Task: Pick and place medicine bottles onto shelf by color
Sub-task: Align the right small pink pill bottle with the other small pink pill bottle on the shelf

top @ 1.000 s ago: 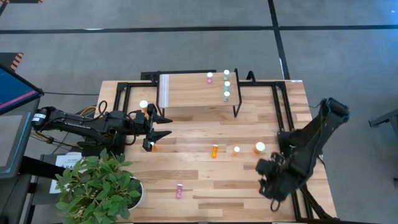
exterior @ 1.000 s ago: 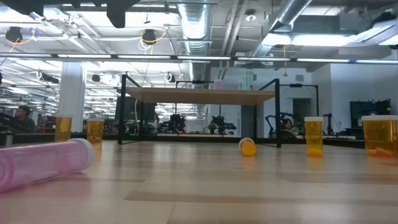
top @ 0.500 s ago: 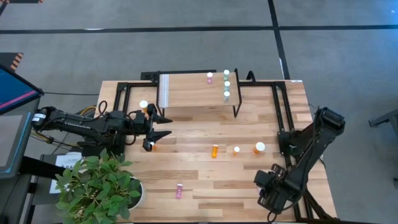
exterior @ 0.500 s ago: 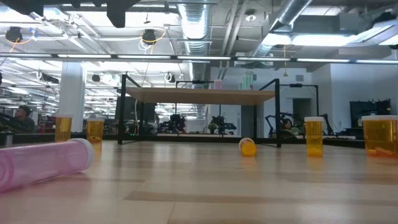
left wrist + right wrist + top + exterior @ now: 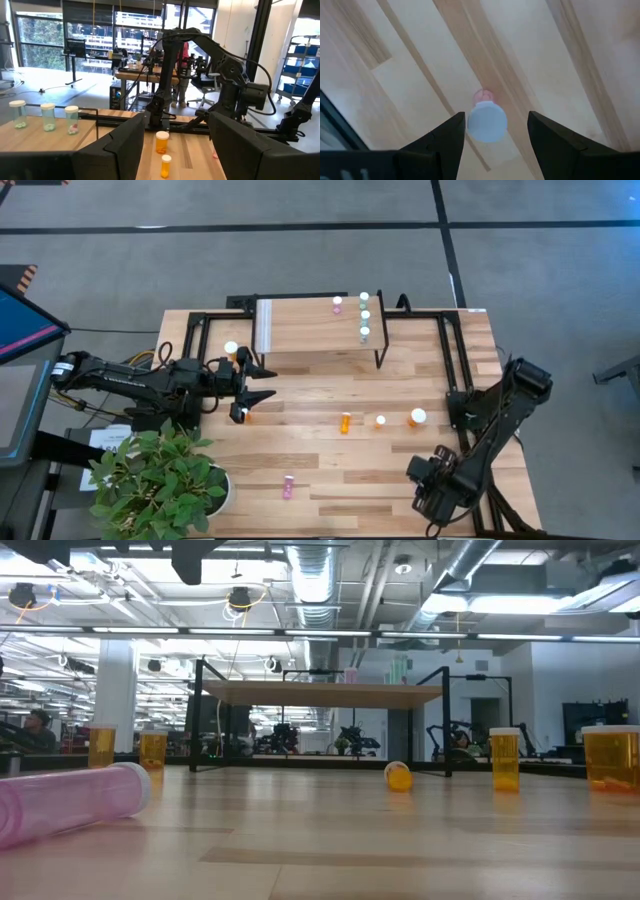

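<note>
An upright pink bottle with a white cap stands on the table straight below my right gripper, which points down near the table's near right corner. Its open fingers stand on either side of the cap and above it, apart from it. The gripper hides this bottle in the high view. The shelf at the far side carries one pink bottle and three pale green ones. My left gripper waits open at the left, level, between two orange bottles.
Loose on the table are a lying orange bottle, a small orange one, a larger orange one and a lying pink one. A potted plant fills the near left corner. Black frame rails run beside the shelf.
My right gripper has gone down and toward the table's near edge, tipping a little as it went. Its fingers have stayed open. No bottle has moved.
</note>
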